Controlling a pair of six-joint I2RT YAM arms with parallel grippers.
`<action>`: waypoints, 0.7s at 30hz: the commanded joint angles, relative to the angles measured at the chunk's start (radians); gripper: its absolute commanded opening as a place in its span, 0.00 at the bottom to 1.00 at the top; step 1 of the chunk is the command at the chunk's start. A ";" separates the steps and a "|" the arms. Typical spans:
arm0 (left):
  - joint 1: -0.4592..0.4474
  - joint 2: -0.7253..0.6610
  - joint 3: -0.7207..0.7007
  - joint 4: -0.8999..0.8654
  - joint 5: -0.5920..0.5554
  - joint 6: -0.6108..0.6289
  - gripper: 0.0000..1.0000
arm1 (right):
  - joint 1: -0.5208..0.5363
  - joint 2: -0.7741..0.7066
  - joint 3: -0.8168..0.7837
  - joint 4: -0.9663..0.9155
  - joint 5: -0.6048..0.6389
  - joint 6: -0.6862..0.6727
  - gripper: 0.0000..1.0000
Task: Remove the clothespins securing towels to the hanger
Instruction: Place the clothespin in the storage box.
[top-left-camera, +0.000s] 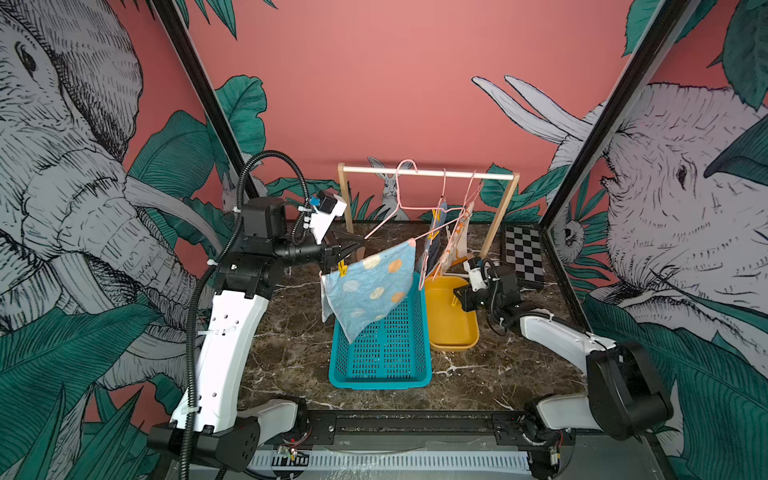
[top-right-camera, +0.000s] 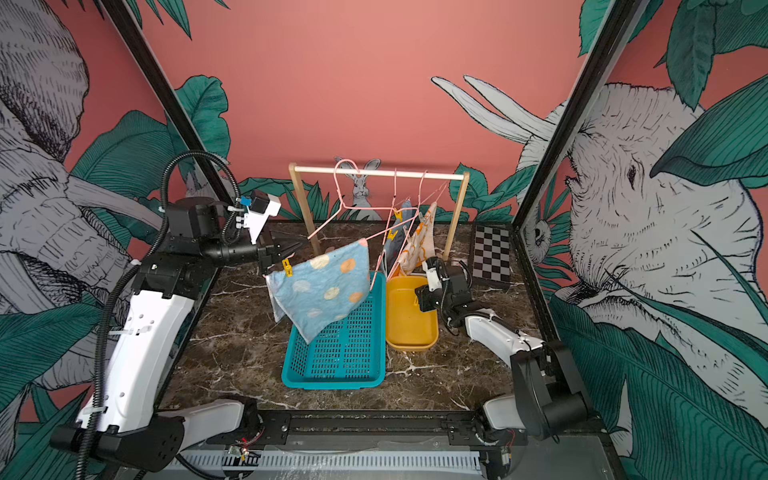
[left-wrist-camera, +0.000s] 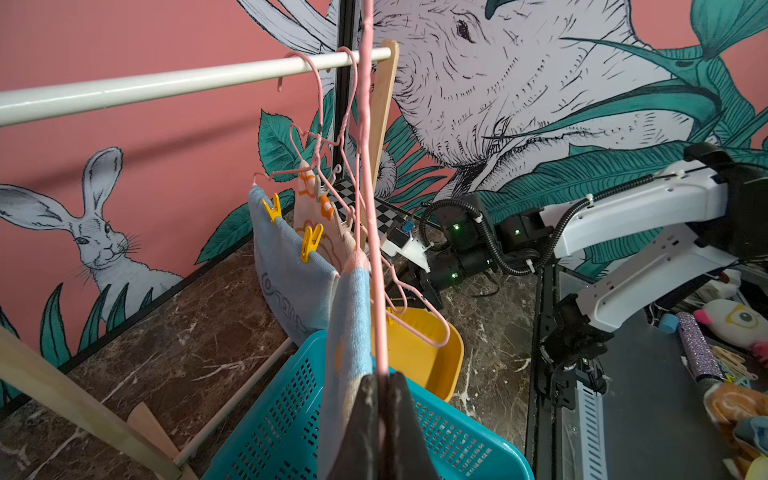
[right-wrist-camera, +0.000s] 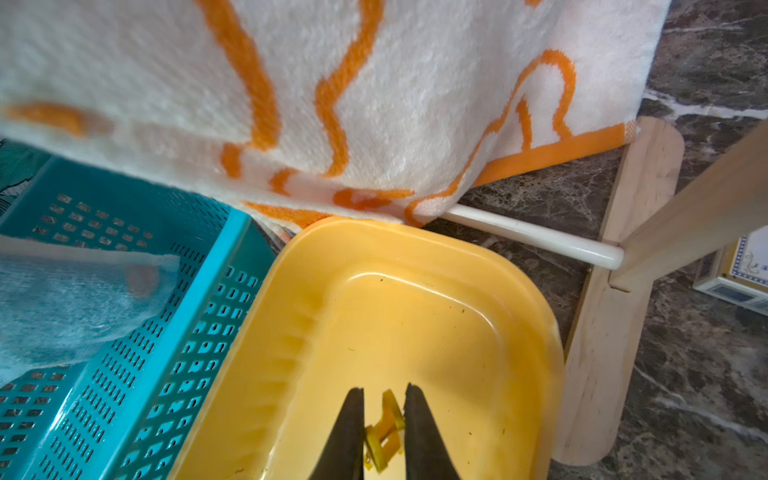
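Pinching pink wire hanger (left-wrist-camera: 374, 249) in left gripper (left-wrist-camera: 382, 380); I'm holding yellow plastic clothespin (right-wrist-camera: 384, 436) in right gripper (right-wrist-camera: 384, 390), jaws narrow, over yellow plastic tub (right-wrist-camera: 457, 257); three yellow clips (left-wrist-camera: 311, 242) remaining on small terry towels (top-left-camera: 370, 286).

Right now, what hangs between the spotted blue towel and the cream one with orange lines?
A plainer blue towel, held up by two yellow clothespins. The left wrist view shows it best.

**Marble top and its load**

Dark brown, white-veined marble tabletop (top-left-camera: 291, 332). Standing on it: teal perforated basket (top-left-camera: 380, 384) mid-table, yellow tub (top-left-camera: 453, 345) just beside it, wooden rack (top-left-camera: 498, 220) behind both, checkerboard (top-left-camera: 524, 255) toward the far right corner.
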 joint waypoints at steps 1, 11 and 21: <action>-0.006 -0.034 -0.012 0.041 0.040 -0.003 0.00 | -0.004 0.005 -0.013 0.034 -0.002 0.006 0.20; -0.005 -0.036 -0.022 0.046 0.049 -0.006 0.00 | -0.005 -0.002 -0.008 0.010 0.010 -0.010 0.35; -0.005 -0.044 -0.024 0.025 0.046 0.007 0.00 | -0.004 -0.042 -0.001 -0.016 0.004 -0.028 0.40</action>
